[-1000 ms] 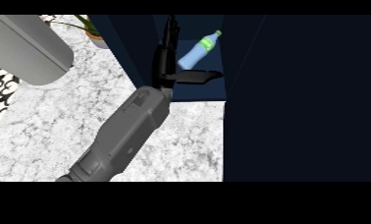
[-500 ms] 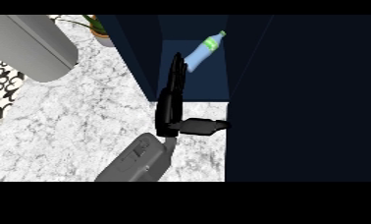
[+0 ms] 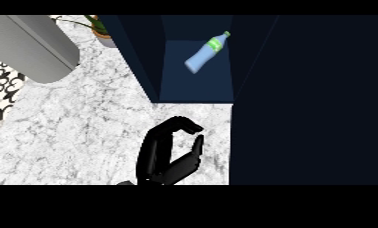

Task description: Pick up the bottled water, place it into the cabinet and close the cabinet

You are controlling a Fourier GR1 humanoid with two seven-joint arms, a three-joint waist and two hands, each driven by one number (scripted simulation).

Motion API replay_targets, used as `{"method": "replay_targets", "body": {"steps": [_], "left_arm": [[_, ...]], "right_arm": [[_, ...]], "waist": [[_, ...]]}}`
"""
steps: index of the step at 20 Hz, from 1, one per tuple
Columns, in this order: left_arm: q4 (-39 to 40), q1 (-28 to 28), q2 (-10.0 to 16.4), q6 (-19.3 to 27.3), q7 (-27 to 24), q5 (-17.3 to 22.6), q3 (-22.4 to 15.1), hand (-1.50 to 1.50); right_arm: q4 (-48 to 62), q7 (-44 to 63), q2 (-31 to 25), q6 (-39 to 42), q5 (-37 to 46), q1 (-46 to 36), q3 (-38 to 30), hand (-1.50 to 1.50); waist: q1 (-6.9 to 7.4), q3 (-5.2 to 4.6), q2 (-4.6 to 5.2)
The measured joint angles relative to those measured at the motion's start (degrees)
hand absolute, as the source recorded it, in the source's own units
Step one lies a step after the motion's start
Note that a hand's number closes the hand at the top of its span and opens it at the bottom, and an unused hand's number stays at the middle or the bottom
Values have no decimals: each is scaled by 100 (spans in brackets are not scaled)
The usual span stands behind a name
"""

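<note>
The water bottle (image 3: 206, 52), pale blue with a green cap, lies tilted inside the open dark-blue cabinet (image 3: 198, 82), cap pointing to the upper right. Nothing touches it. My left hand (image 3: 167, 155) is over the marble counter in front of the cabinet's opening, well below the bottle. Its fingers are relaxed and slightly bent, its thumb stands apart, and it holds nothing. The cabinet's door (image 3: 138, 57) stands open on the right. My right hand does not show.
A broad dark panel (image 3: 310, 97) fills the right side of the view. A large grey rounded cylinder (image 3: 37, 47) lies at the upper left, with a potted plant (image 3: 100, 29) behind it. A black-and-white patterned thing (image 3: 7, 87) sits at the left edge.
My left hand has pulled back out of the cabinet toward the lower edge, and its forearm has left the view. The bottle stays lying inside.
</note>
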Motion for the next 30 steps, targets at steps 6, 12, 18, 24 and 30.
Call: {"method": "replay_targets", "body": {"steps": [6,12,18,24,30], "left_arm": [[-915,765,891,-297,7,-9,11,150],[-1516,1338,1732,-604,-64,137,366,150],[-2078,1914,2442,-1015,-248,440,858,-150],[-2463,2357,3063,-1459,-325,967,1580,-150],[-2669,2791,3484,-1767,-421,1268,2063,-150]], "right_arm": [[-19,110,-148,263,10,75,185,150],[-34,195,-472,869,54,191,468,150],[-98,80,-411,1089,110,170,830,150],[-135,67,-455,1229,188,63,1190,150],[-153,268,-588,1201,286,-261,1703,150]], "waist": [[-8,-2,6],[-24,-8,-7],[-28,-21,-27],[-7,-38,-54],[92,-59,-69]]}}
